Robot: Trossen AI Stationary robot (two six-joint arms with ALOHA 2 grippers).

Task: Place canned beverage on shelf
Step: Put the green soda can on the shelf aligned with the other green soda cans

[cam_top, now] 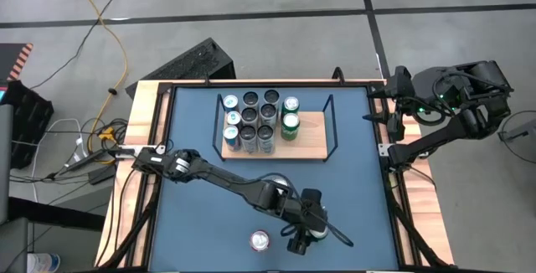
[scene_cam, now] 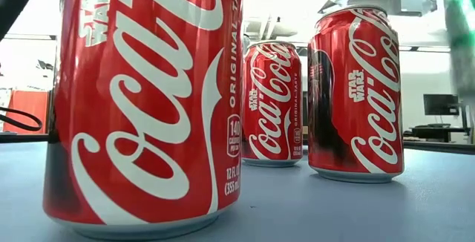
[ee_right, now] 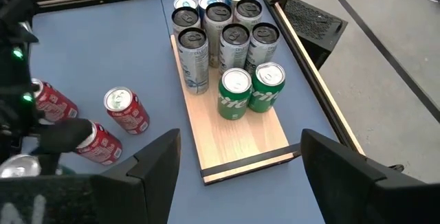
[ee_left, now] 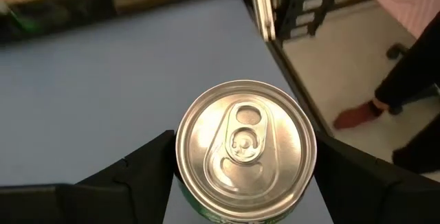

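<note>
My left gripper (cam_top: 306, 235) is near the table's front edge, right of centre, shut on a green can (ee_left: 245, 148) with a silver top. Three red cola cans (scene_cam: 148, 101) stand on the blue table near it; one (cam_top: 260, 240) is just left of the gripper. The shelf (cam_top: 314, 143), a light-wood board with a black wire frame, lies at the table's far middle. On it stand several dark and silver cans (cam_top: 251, 122) and two green ones (ee_right: 251, 90). My right gripper (ee_right: 240, 162) waits open, high over the table's far right edge. My left gripper pinches the green can's side wall (ee_left: 180, 183) just below the rim, one finger (ee_left: 148, 165) on each side. The fingers slant down from the table's left. The can is tilted between them; the low view shows a green blur (scene_cam: 462, 41) ending above the tabletop.
Bare board (ee_right: 234, 141) lies on the shelf's near-right part, in front of the two green cans. The wooden table rim and black frame (cam_top: 389, 151) run along the right side. A person's legs and shoe (ee_left: 357, 114) show on the floor beyond the table's edge.
</note>
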